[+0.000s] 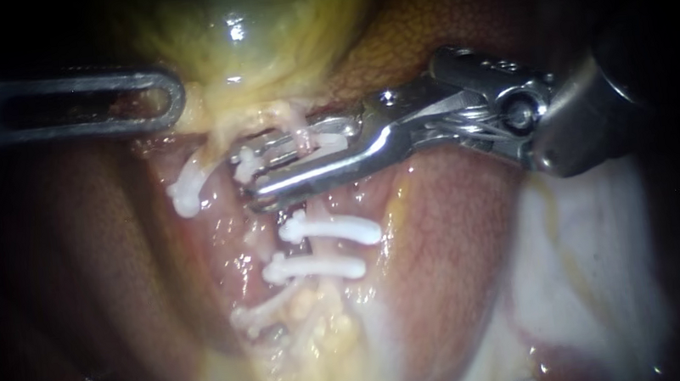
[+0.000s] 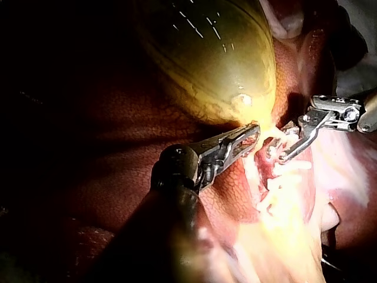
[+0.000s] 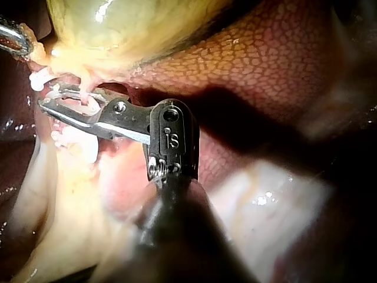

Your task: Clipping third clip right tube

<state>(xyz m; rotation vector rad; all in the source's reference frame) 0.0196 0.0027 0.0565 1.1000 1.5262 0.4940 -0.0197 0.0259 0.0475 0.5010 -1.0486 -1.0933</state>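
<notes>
Behind and beneath both instruments lies the liver (image 1: 448, 238), its mottled red-brown surface flanking the working field on either side of the jaws. On the far side of the right instrument's upper jaw hangs the gallbladder (image 1: 253, 29), yellow-green and glistening, narrowing to pale yellow tissue at its neck.

Left instrument (image 1: 174, 98): shaft entering from the left. In the left wrist view its windowed jaws lie together, clamped on the yellow tissue at the neck of the gallbladder. Its tip stands near the right instrument's jaws but apart from them.

Right instrument (image 1: 246, 175): shaft entering from the right. Its two long metal jaws stand apart, yet both bear on the held clip (image 1: 280, 150), a white clip seated between them.

Right tube (image 1: 298, 134): a thin, pale pink strand descending from the gallbladder neck and crossing the gap between the right instrument's jaws, within the span of the held clip. Whether that clip has latched cannot be told.

Upper placed clip (image 1: 332, 230): white, lying crosswise just beyond the right instrument's lower jaw, on the side away from the gallbladder.

Lower placed clip (image 1: 315, 268): just beside the upper one, farther from the jaws.

Side clip (image 1: 186, 191): on a separate strand past the right instrument's jaw tips, near the left instrument's tip.

Lowest clip (image 1: 260, 313): farthest from the jaws, among yellow fat.
</notes>
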